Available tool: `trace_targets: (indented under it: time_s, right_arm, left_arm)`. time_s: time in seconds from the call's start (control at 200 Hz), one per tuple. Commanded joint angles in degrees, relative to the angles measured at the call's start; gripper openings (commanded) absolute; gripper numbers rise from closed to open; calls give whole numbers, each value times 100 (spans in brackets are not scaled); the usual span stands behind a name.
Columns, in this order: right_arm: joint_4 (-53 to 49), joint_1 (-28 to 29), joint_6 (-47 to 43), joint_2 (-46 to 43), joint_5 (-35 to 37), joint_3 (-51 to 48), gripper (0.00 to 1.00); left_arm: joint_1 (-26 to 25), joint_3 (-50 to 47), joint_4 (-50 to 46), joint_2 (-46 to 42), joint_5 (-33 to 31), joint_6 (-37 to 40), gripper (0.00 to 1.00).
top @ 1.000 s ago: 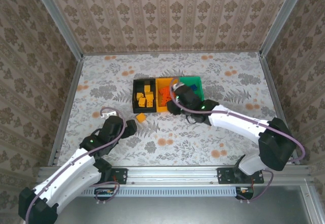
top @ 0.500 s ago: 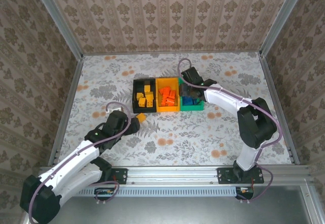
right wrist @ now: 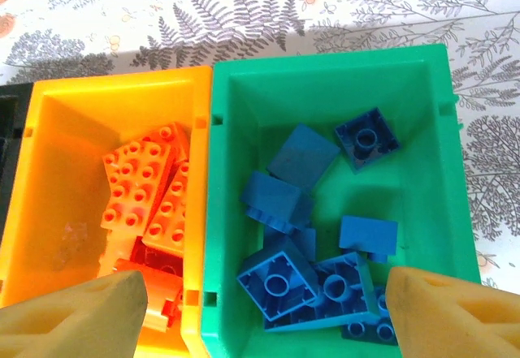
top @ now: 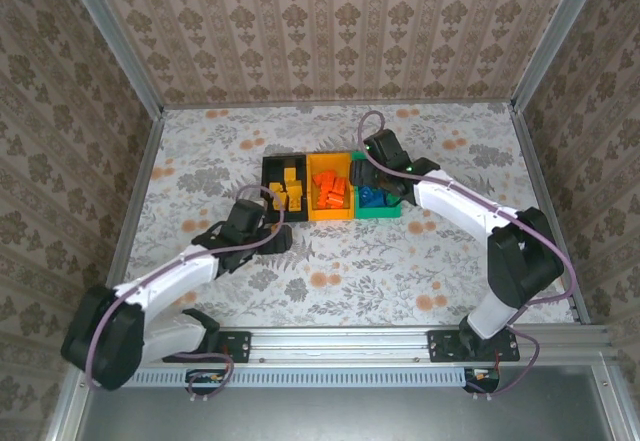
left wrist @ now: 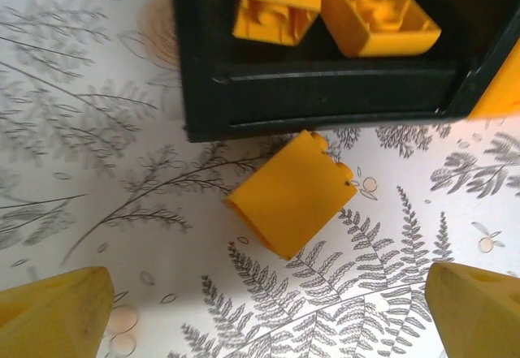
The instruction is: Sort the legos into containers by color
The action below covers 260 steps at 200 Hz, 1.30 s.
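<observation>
A: Since a second ago the left gripper has reached forward to the loose yellow brick, and the right gripper has swung over the green bin.
B: Jaws?
A: Both spread wide, holding nothing. The brick lies on the table just before the black bin (askew to its wall). Blue legos lie in the green bin, red-orange legos in the orange-yellow bin.

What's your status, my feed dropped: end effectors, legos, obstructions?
Left end effector open, over loose yellow lego beside black bin. Right end effector open above green bin, blue legos inside. No obstruction seen.
</observation>
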Motion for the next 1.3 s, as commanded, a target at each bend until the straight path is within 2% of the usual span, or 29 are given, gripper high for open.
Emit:
trace_targets:
  time_s: [0.0, 0.215, 0.34, 0.495, 0.58, 0.7, 0.85, 0.995, 1.095, 1.195, 1.295]
  right_arm:
    - [51, 32, 60, -158, -8, -176, 79]
    - [100, 28, 60, -274, 1, -247, 80]
    - [107, 20, 61, -322, 16, -255, 80]
    - [106, 19, 64, -409, 27, -273, 80]
    - [112, 20, 52, -451, 40, -289, 80]
    - [84, 12, 20, -481, 105, -287, 80]
    - [108, 2, 32, -490, 98, -318, 80]
    - [142, 1, 69, -555, 70, -368, 80]
    - [190, 2, 113, -658, 28, -486, 80]
    - [259, 1, 182, -783, -33, -659, 80]
    - [331, 2, 251, -880, -88, -845, 80]
  left_arm:
    - [-143, 280, 411, 450, 96, 507, 96]
    - [-333, 249, 850, 1124, -576, 688, 91]
    - [-397, 183, 1236, 1380, -926, 777, 85]
    - [-406, 98, 1743, 1604, -1011, 867, 80]
    - [-419, 95, 1824, 1673, -937, 878, 72]
    - [-494, 26, 1703, 1627, -895, 771, 57]
    - [-684, -216, 1443, 1281, -929, 469, 46]
    - [-1027, -270, 823, 446, -1034, 156, 42]
    - [-1168, 55, 213, -223, -1089, 63, 42]
    - [-1035, 618, -252, -463, -1094, 83, 41]
    - [-687, 1290, -332, -147, -930, 202, 40]
